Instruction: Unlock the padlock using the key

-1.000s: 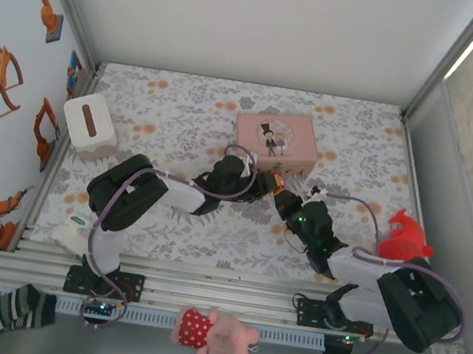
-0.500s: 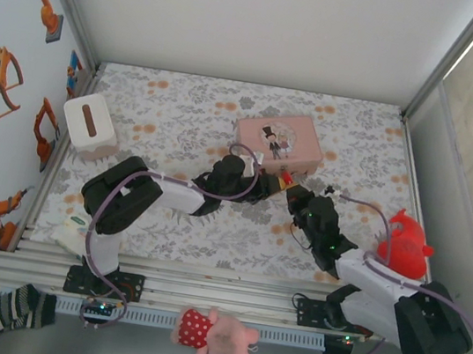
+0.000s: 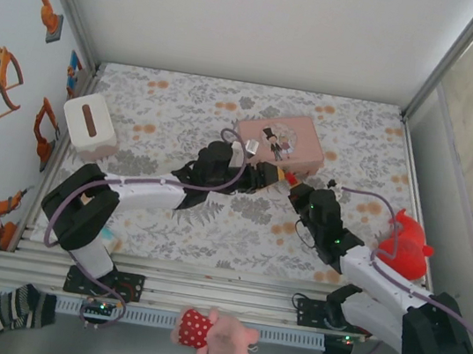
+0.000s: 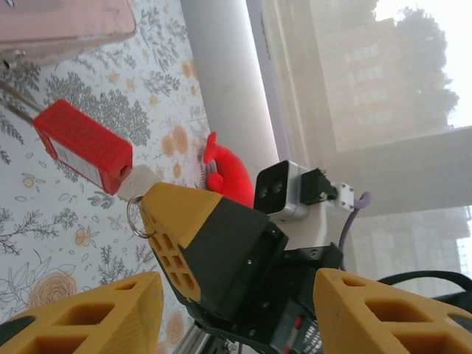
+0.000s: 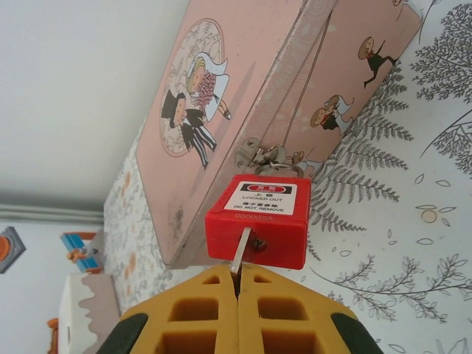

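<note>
The small red padlock [image 5: 258,217] hangs by its thin shackle [image 5: 276,158] from the clasp of the pink box [image 5: 243,96]. The silvery key [image 5: 240,251] is pushed into the padlock's underside. My right gripper [image 5: 237,284] is shut on the key's head just below the lock. In the left wrist view the padlock [image 4: 82,145] lies up left, with the key [image 4: 136,181] and its ring running into the right gripper's yellow finger [image 4: 184,221]. My left gripper [image 4: 236,317] stands open a short way back from the lock, nothing between its fingers. From above, the padlock [image 3: 288,178] sits between both grippers.
The pink box [image 3: 279,142] stands mid-table just behind the lock. A red plastic toy [image 3: 405,238] lies at the right edge, and a white tissue box [image 3: 90,126] stands at the left. A pink plush pig [image 3: 213,332] and a striped sock [image 3: 16,309] lie by the arm bases.
My left gripper has opened and let go of the padlock, and its arm has risen. The right gripper has pushed forward, still shut on the key.
</note>
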